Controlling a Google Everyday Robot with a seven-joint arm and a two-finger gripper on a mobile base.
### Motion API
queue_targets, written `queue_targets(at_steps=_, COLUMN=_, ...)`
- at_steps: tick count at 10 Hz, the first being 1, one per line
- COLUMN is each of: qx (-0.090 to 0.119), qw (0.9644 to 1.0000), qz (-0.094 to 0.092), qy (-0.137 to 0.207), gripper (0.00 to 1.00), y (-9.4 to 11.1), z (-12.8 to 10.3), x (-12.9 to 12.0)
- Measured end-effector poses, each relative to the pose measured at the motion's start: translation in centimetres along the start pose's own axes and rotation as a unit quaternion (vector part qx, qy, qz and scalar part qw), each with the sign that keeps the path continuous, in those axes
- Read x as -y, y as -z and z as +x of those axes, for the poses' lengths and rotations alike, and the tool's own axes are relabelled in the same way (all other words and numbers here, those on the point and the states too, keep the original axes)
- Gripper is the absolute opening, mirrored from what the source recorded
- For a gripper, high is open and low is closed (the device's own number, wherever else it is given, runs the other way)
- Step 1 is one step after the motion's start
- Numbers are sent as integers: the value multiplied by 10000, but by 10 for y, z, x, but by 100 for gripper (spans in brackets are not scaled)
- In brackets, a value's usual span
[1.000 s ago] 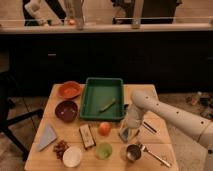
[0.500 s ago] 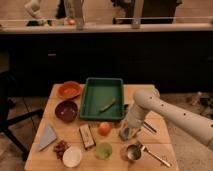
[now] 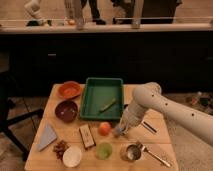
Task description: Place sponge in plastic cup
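- The gripper [image 3: 120, 131] has been sliding a little to the left since the earlier pictures, and the white arm [image 3: 150, 100] has been leaning that way with it.
- In the camera view, the gripper is now hanging low over the wooden table [image 3: 70, 129], just to the right of the orange fruit [image 3: 104, 128].
- The sponge [image 3: 118, 133] is showing as a small blue-grey bit right at the tip of the gripper, near the middle of the table.
- The claw is squeezing the sponge.
- The plastic cup [image 3: 104, 150] is sitting at the near edge of the table, just in front of the orange fruit and a bit to the left of the gripper. The sponge is not lying in it.
- A shiny metal cup [image 3: 131, 152] with a long handle is standing to the right of the plastic cup.
- A white bowl [image 3: 72, 156] is sitting to the left of the plastic cup, with a small brown pile [image 3: 61, 146] beside it.
- A tan block [image 3: 87, 136] with dark edges is lying to the left of the fruit.
- A pale blue cloth [image 3: 47, 137] is lying at the left side of the table.
- A green tray [image 3: 102, 90] is sitting at the far middle, with a thin yellow-green thing [image 3: 107, 106] lying in it.
- An orange bowl [image 3: 69, 90] and a dark red bowl [image 3: 66, 110] are sitting to the left of the tray.
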Motion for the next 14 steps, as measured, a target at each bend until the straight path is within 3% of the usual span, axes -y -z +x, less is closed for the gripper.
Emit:
queue_targets(at_steps=4, qx=-193, qw=9995, qz=96, qy=250, gripper=0, y=11, z=-16, x=8)
queue_targets(at_steps=8, qx=-204, qw=9974, qz=218, qy=652, gripper=0, y=20, z=-44, x=10)
queue_targets(at_steps=12, qx=126, qw=9920, qz=379, qy=1199, gripper=0, y=19, z=-88, x=5)
queue_targets(at_steps=14, qx=470, qw=9854, qz=473, qy=1567, gripper=0, y=16, z=-109, x=8)
